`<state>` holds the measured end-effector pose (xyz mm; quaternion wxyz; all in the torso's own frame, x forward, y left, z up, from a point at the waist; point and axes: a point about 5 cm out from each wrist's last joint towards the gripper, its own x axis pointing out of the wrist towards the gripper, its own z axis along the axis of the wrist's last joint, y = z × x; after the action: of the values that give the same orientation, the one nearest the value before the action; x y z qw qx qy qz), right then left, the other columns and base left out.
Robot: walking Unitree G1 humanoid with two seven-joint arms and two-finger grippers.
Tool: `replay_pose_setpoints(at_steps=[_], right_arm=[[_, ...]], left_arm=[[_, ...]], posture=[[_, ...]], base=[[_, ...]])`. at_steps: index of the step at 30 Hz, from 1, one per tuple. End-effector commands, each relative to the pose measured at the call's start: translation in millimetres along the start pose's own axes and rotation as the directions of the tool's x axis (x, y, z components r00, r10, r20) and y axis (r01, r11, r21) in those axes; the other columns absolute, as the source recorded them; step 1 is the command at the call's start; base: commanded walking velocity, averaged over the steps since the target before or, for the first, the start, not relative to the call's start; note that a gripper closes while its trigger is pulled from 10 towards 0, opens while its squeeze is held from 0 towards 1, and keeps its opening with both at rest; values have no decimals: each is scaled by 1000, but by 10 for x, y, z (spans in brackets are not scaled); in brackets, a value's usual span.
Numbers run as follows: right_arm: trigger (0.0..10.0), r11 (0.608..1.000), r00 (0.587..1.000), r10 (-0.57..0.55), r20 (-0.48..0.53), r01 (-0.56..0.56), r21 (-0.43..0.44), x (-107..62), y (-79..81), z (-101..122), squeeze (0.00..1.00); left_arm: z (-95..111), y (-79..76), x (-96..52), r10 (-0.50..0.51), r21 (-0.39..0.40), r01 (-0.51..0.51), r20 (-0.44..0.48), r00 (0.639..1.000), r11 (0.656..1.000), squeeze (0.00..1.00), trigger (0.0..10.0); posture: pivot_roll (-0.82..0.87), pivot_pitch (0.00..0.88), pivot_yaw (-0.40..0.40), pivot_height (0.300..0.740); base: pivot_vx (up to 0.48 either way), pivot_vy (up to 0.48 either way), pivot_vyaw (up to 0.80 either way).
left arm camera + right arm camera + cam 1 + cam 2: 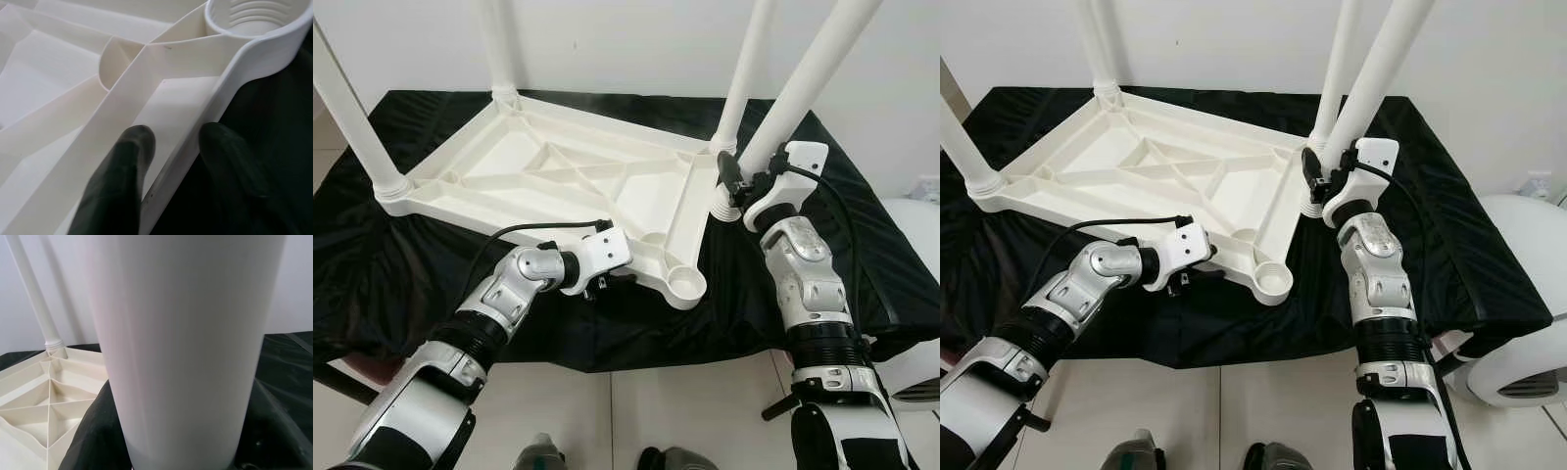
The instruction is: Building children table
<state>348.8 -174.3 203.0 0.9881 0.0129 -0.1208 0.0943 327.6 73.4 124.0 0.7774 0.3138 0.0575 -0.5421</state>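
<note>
Two silver arms reach over a black cloth. Left gripper, at seven o'clock, straddles the upturned white tabletop rim beside an empty socket. At two o'clock, right gripper holds a loose leg; finger spread unclear. Three legs stand beyond.

No text, label, brand, number or sign can be read on anything here
</note>
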Motion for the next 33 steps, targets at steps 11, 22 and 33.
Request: replay_pose_setpoints(at_steps=[11, 22, 33], right_arm=[[10000, 1000, 1000, -13, 24, 13, -14, -21, -44, 52, 0], [10000, 1000, 1000, -18, 24, 18, -15, -22, -48, 63, 0], [10000, 1000, 999, -26, 24, 26, -12, -34, -54, 63, 0]], left_arm=[[-161, -142, 57, -82, 23, 85, -95, 992, 996, 0, 10000], [-243, -182, 101, -119, 42, 129, -192, 974, 991, 0, 10000], [-276, -204, 93, -165, -3, 168, -211, 963, 986, 0, 0]], posture=[[3, 1, 1, 740], [2, 11, 3, 740], [-1, 18, 7, 740]], base=[[0, 0, 0], [0, 0, 0], [0, 0, 0]])
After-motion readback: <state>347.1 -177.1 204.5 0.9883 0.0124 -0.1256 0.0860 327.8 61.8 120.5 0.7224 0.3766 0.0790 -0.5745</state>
